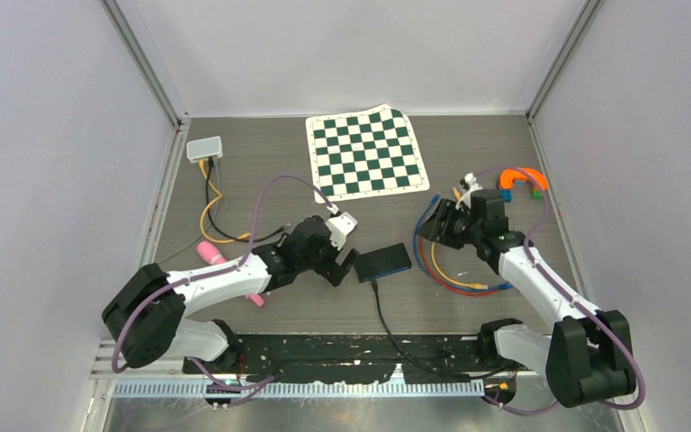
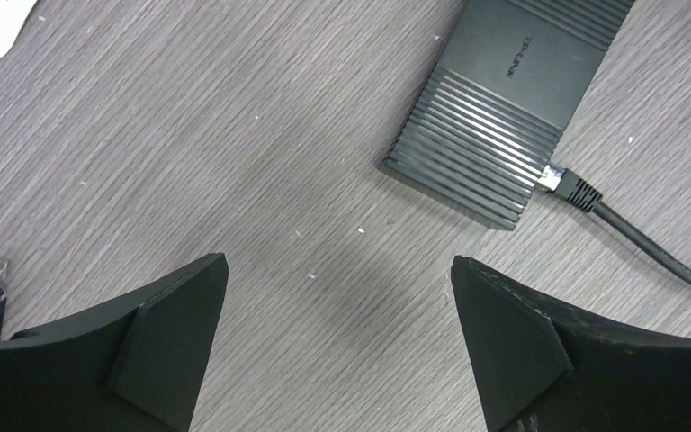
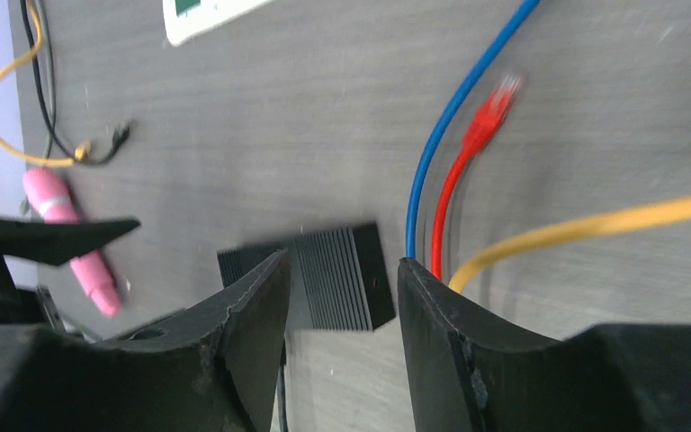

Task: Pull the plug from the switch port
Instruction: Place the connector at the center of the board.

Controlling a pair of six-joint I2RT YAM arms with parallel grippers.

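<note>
From above, the switch (image 1: 383, 262) lies just right of the left claw (image 1: 346, 268), with the plug (image 1: 373, 284) seated in its near edge. Left wrist: claw spread, plug ahead-right, untouched. Right wrist: right claw (image 3: 344, 261) parted, empty, switch beyond.

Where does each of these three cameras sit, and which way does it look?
Top: above and behind the arms, looking down at the table; both arms show.
Left wrist: by the left tool, facing down at the switch and plug; its fingers show.
Right wrist: by the right tool, facing cables; its fingers show.
Shared: all see the switch.
</note>
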